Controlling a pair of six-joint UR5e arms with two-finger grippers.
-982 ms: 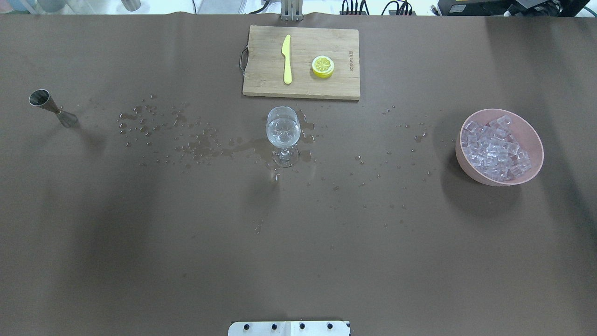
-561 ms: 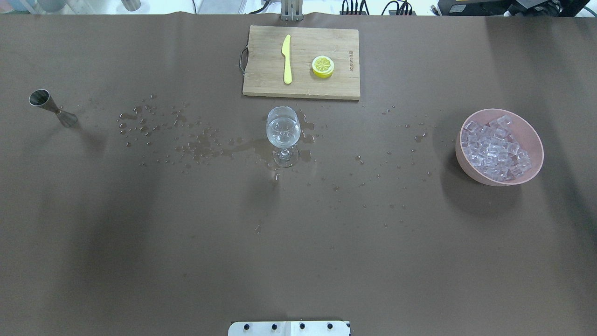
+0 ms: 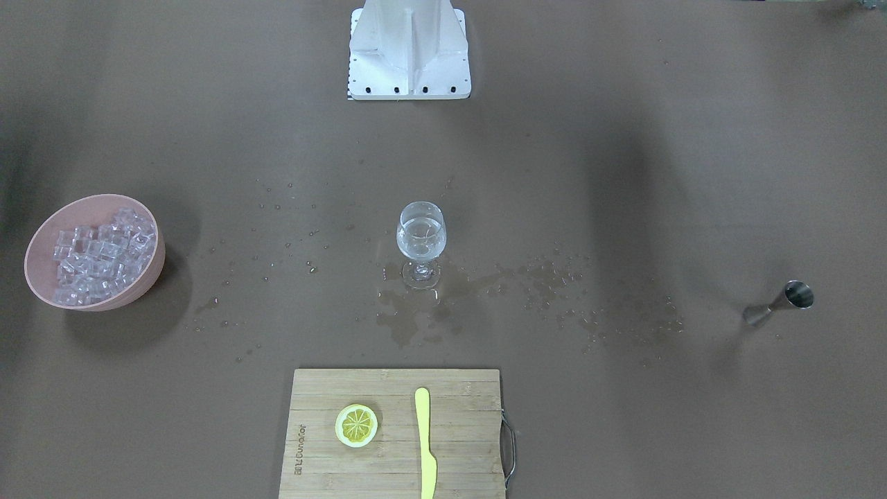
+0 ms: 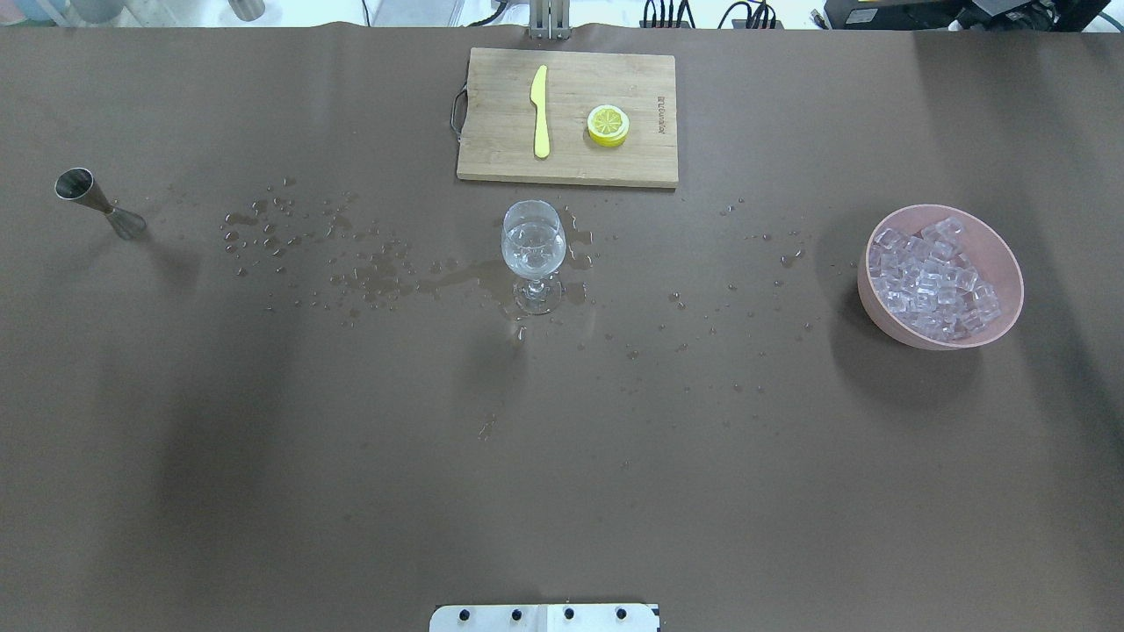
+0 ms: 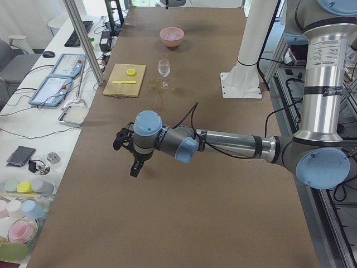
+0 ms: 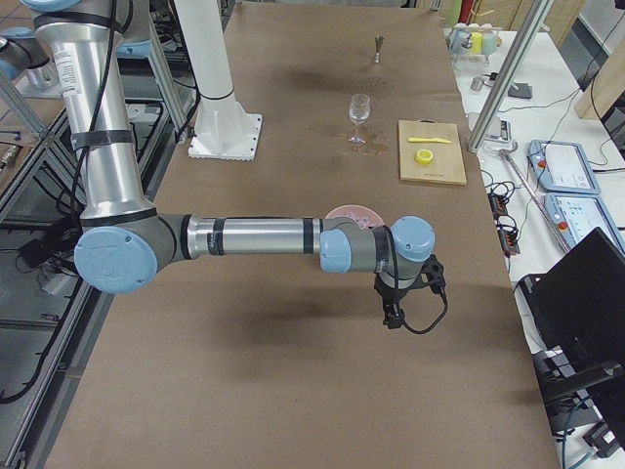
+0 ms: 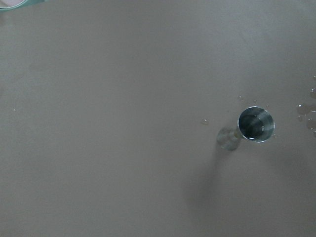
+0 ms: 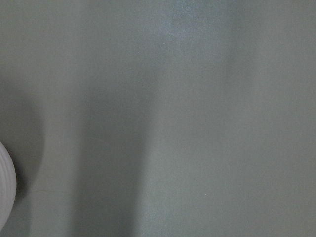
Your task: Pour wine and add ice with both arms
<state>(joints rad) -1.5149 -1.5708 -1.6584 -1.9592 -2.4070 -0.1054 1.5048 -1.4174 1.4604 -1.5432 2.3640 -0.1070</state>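
Wine sits in a stemmed glass at the centre of the overhead frame, on a splashed brown counter. Ice fills a pink bowl at the right. The left claw hangs near the jigger and the right claw near the bowl; I cannot tell how wide either is. Probably a pour comes first, so the left claw must drop and grip the jigger upright.

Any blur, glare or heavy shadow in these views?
Overhead: sharp, broad soft shadows band the table. Front-facing: dark shadow beside the bowl, spill dark, no glare. Left wrist: dim, jigger crisp. Right wrist: nearly featureless, only shadow bands and a pale rim at its left edge.
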